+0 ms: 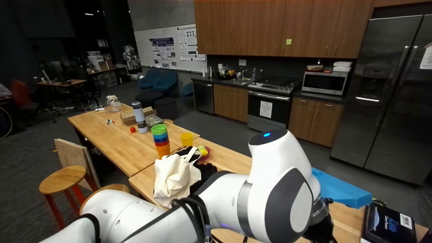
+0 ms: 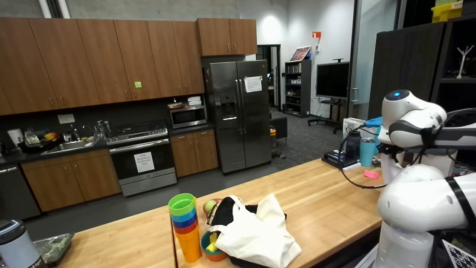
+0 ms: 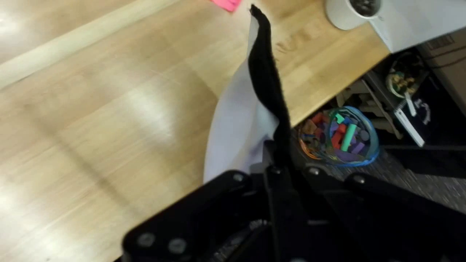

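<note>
Wrist view; one cloth (image 3: 231, 127) in one end effector (image 3: 276, 154)

"FOR RESEARCH PURPOSES ONLY" on the oven notice (image 2: 144, 162)

The arm (image 1: 229, 200) I run from afar is glossy white with a silver ring (image 1: 243, 211), a dark grey panel (image 1: 278, 199) beside a paler oval (image 1: 301, 209), and a blue light (image 1: 266, 134) on its black cap (image 1: 257, 139). Black cables (image 1: 201, 214) and straps (image 2: 460, 198) wrap its rounded shells (image 2: 401, 208); silvery screws (image 3: 177, 245) dot my black gripper (image 3: 275, 163).
</note>
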Motion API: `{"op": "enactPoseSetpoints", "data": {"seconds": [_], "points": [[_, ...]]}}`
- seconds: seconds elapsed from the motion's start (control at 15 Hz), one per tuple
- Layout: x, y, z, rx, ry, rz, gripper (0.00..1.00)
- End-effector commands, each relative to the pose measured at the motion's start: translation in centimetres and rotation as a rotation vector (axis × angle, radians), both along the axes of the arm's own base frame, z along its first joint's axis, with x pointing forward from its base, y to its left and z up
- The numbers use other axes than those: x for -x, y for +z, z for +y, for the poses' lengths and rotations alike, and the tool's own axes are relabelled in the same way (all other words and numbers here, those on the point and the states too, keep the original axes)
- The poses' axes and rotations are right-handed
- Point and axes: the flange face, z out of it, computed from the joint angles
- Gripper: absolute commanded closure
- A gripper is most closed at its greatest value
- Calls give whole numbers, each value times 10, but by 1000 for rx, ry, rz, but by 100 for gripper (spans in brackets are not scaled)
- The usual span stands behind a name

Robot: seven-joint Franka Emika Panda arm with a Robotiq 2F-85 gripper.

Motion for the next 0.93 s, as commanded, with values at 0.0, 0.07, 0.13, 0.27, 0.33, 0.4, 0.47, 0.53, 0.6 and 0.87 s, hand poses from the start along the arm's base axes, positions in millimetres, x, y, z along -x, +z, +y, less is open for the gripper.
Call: {"op": "enactPoseSetpoints", "data": {"seconds": [0.0,0.07,0.13,0.27,0.33,0.4,0.47,0.53,0.6,0.87], "points": [[-51,-7,47,-51,177,-3,99],[-59,-8,72,-72,225,5,99],[-72,1,82,-96,253,22,99],[-73,24,102,-201,278,63,99],[-62,37,115,-224,265,63,99],[-62,57,117,-223,271,55,99],[-69,80,120,-212,277,42,99],[-66,100,126,-204,276,18,99],[-58,124,131,-179,271,-22,99],[-81,216,156,-84,298,-172,99]]}}
